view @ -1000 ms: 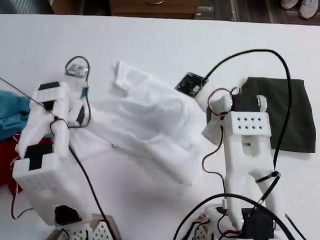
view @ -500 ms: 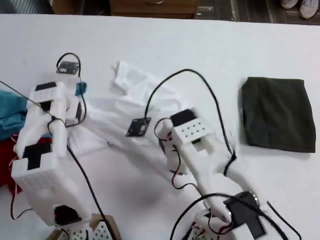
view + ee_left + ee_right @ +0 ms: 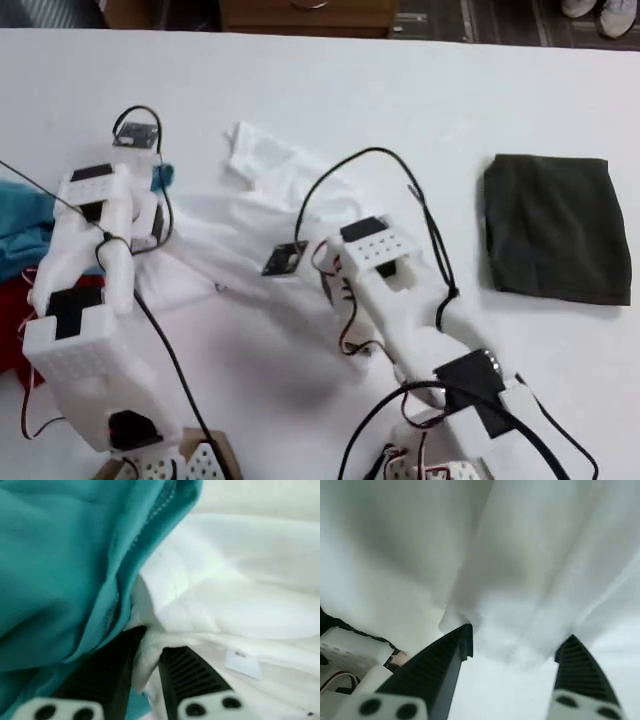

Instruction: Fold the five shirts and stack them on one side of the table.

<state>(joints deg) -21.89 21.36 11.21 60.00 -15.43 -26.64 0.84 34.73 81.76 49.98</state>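
Looking down on a white tabletop, with dark floor beyond the far edge. Carrying a rumpled white shirt at the middle, a folded dark shirt flat near the right edge, and a teal shirt and red shirt bunched at the left edge. Pinching a fold of the white shirt in the left end effector, fingers narrow, just beside the teal shirt. Hanging the right end effector close over the white shirt's middle, jaws gaping wide.

white shirt, teal shirt, red shirt, dark green folded shirt, white table
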